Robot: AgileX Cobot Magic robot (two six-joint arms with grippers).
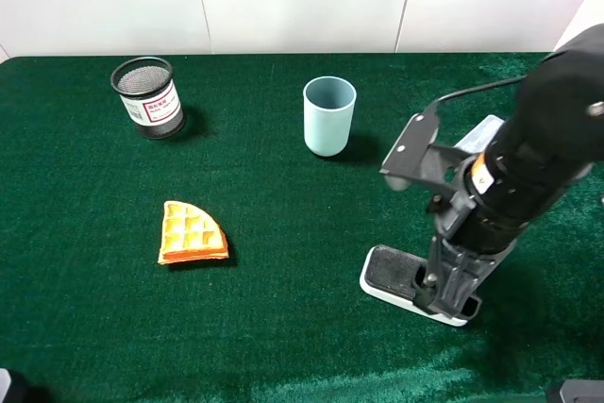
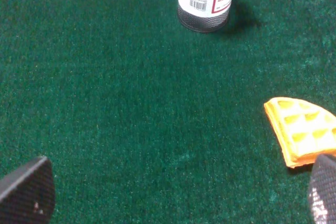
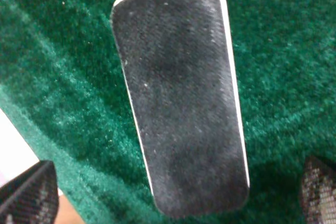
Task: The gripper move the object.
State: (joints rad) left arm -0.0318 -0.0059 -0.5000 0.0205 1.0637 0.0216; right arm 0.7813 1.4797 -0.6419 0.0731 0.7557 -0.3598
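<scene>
- Front left, the left gripper (image 2: 176, 190) hangs over the green cloth (image 2: 131, 103), jaws spread wide, nothing in them.
- Front right, the eraser block (image 1: 389, 274) lies flat on the cloth, black felt up. The right gripper (image 1: 448, 301) is low over its right end, fingers (image 3: 29, 192) wide apart on either side, not clamping it.
- Middle left, the orange waffle wedge (image 1: 192, 232) lies flat.
- Further back, the pale-blue cup (image 1: 328, 115) stands upright.
- Far left, the mesh pot (image 1: 148, 97) stands upright.

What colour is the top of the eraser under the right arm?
The eraser top is black felt with a white rim, clearest in the right wrist view.
</scene>
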